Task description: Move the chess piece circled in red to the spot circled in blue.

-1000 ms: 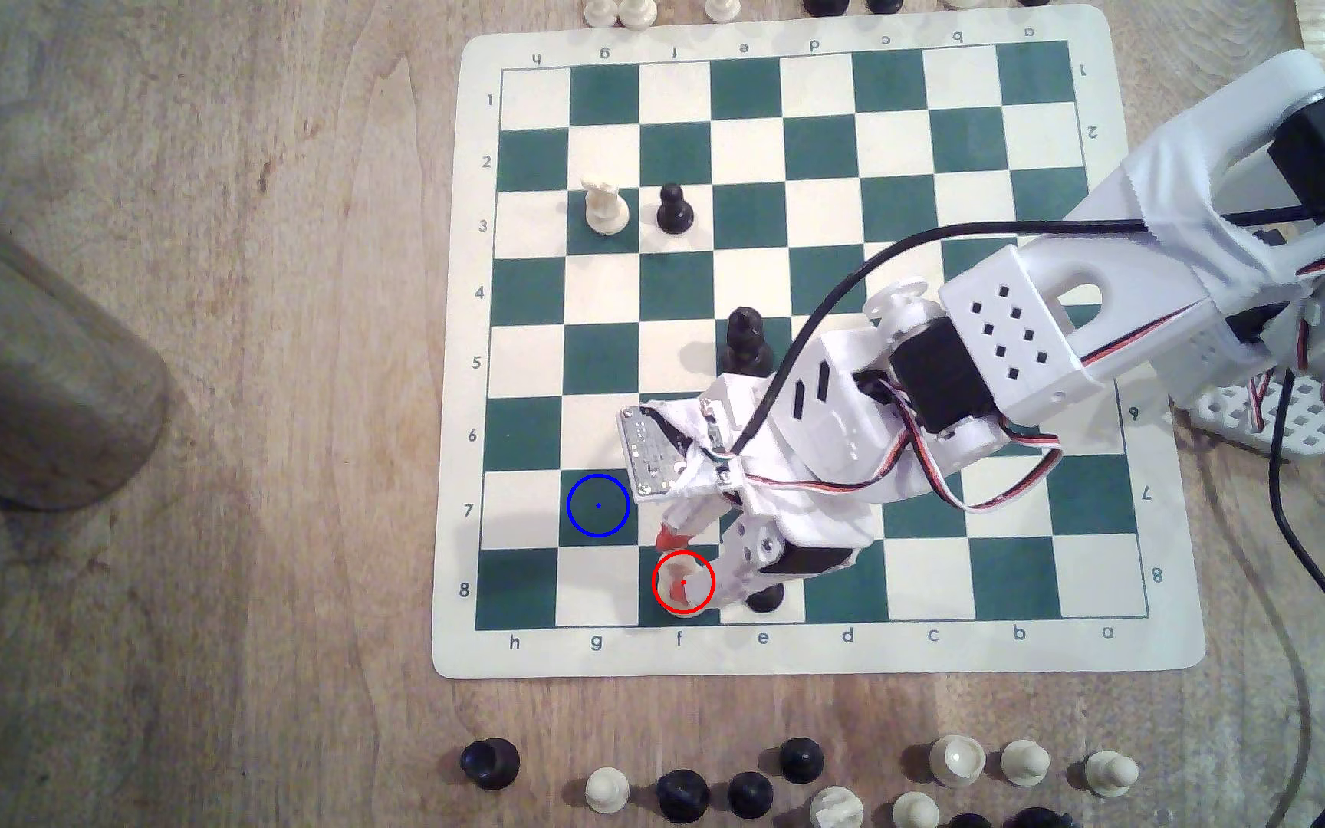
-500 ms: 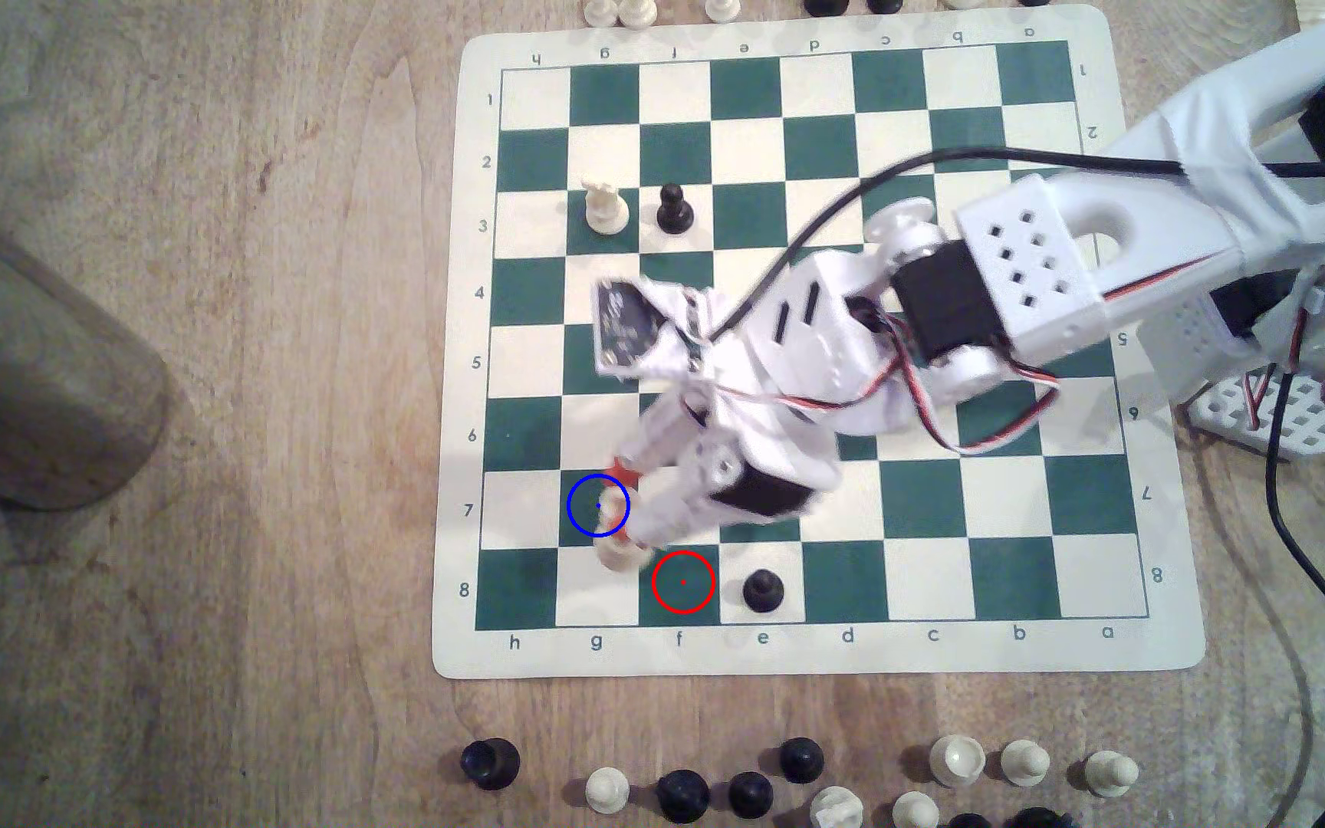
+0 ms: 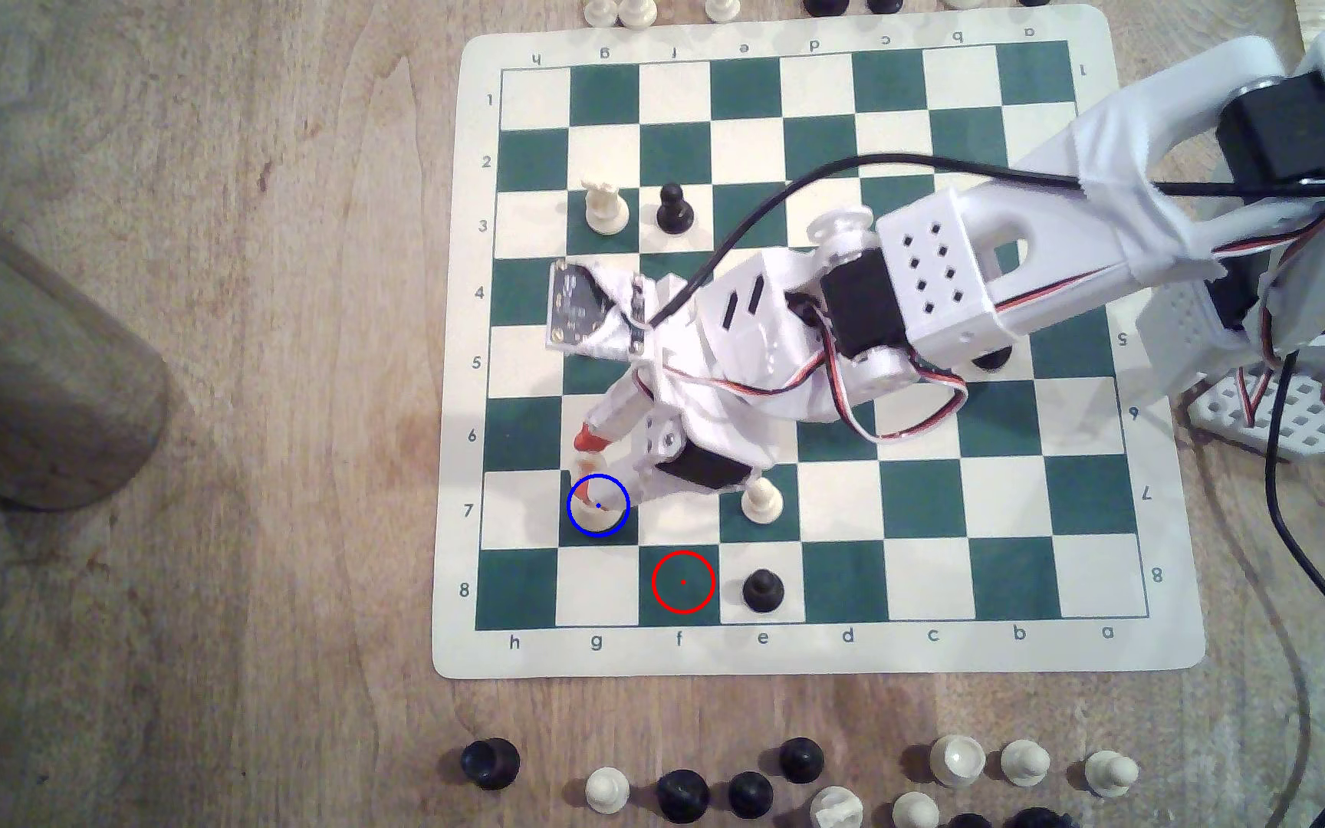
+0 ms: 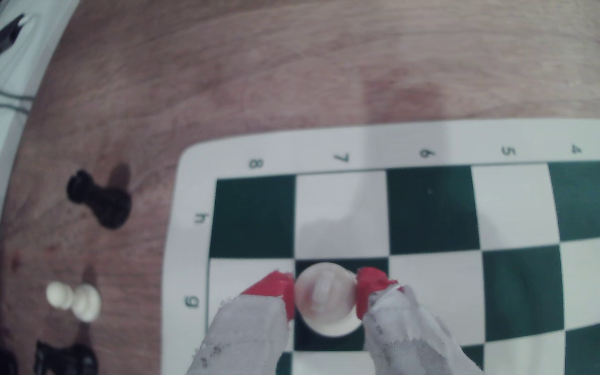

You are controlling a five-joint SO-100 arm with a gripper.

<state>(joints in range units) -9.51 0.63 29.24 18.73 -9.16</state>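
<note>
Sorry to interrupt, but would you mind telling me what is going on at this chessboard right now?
A single robot arm is moving a cream chess piece. Its gripper is shut on the piece, red fingertips on either side, over the dark green square with the blue ring. The red-ringed square is empty. Whether the piece's base already rests on the board is unclear.

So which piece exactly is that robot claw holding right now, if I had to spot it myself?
Start at the green and cream chessboard and go to its corner marked h and 8. One square in stands the cream piece, inside a blue ring and between the gripper's red fingertips. The cream pawn nearby stands free of the gripper.
</note>
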